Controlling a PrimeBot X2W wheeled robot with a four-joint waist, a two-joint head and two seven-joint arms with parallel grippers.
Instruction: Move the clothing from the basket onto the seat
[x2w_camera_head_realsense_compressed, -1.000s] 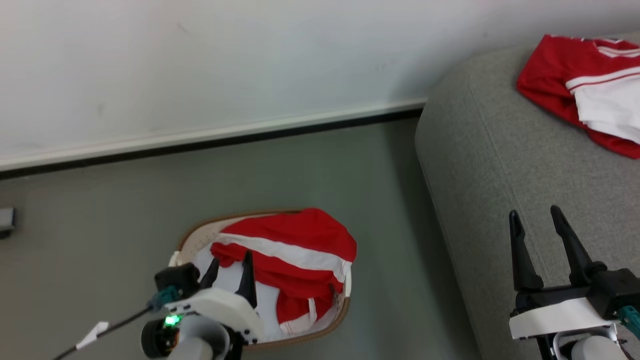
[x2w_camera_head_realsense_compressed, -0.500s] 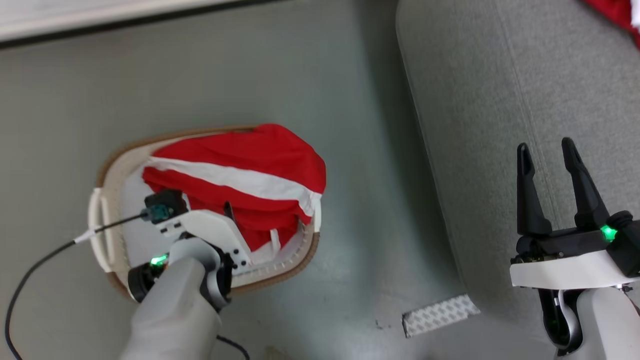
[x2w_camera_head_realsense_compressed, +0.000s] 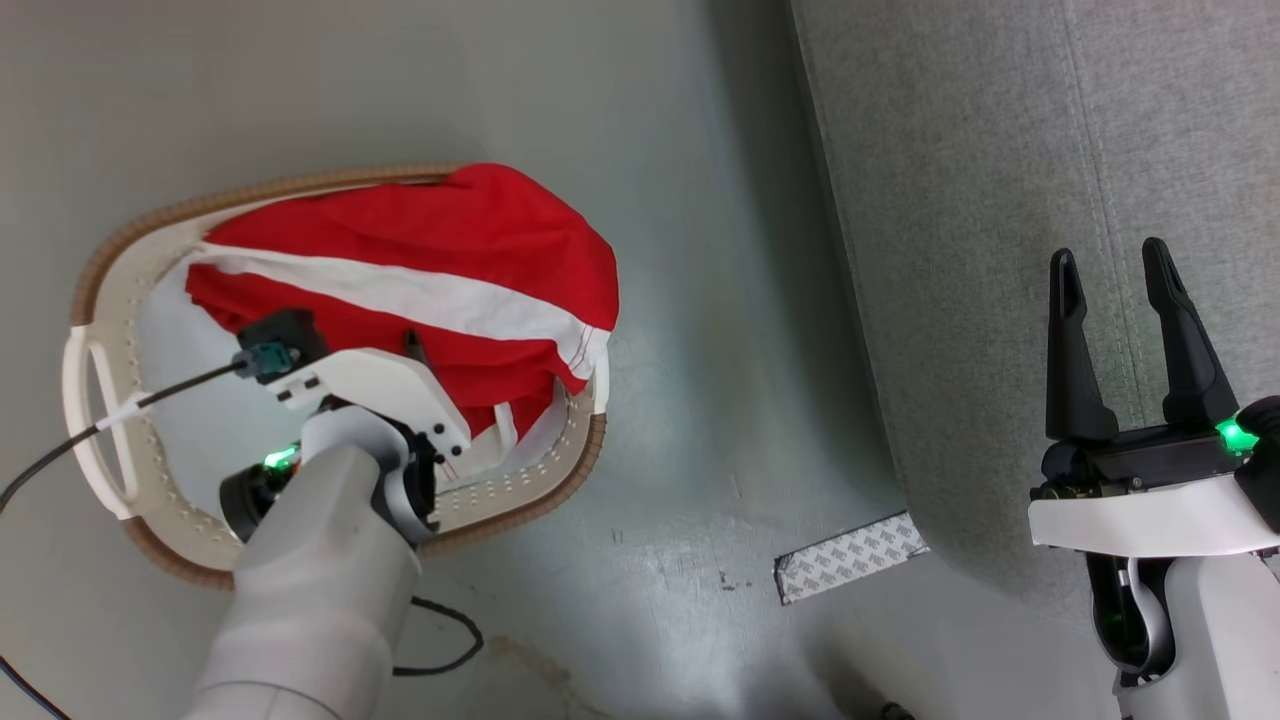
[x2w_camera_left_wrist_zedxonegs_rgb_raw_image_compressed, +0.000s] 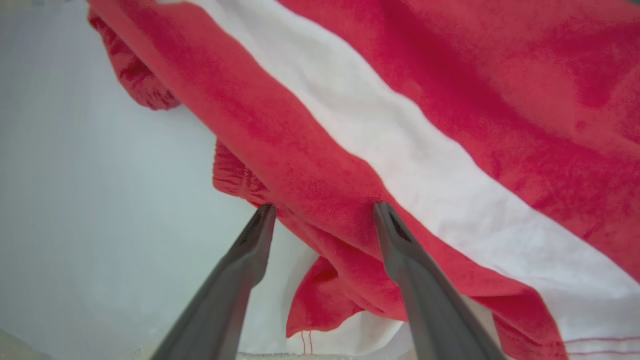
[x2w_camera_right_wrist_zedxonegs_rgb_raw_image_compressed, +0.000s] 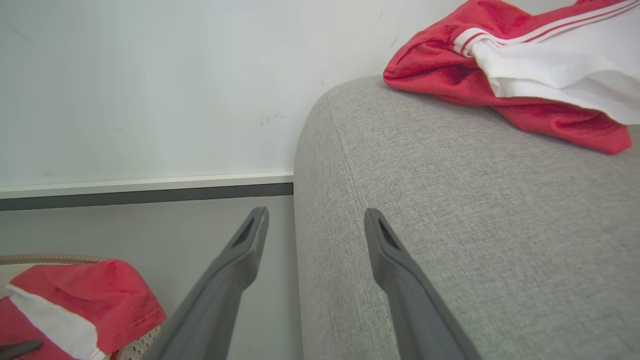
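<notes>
Clothing, red with a broad white stripe, lies heaped in the basket, draped over its far rim and right-hand wall. The basket stands on the floor, well apart from the seat on my right.

Left gripper: fingers spread, both tips against a red fold just below the white stripe, with the fold bulging between them. I do not see it pinched.

Right gripper: fingers spread and empty, hovering over the seat's rounded edge.

Second garment: red and white, crumpled on the seat's top near the wall, seen from the right wrist.

Change over the last second: my head camera has tipped downward, so the basket sits larger and higher in that view; this is camera motion, not basket motion. The left arm has reached deeper into the basket. Its two fingers stood clear above the cloth a second ago, and now one dark tip shows past the white wrist housing. The right gripper keeps its spread.

Markings: the white tag on the left wrist cable is too small for me to read. A pale patterned strip lies flat on the floor beside the seat's base.
</notes>
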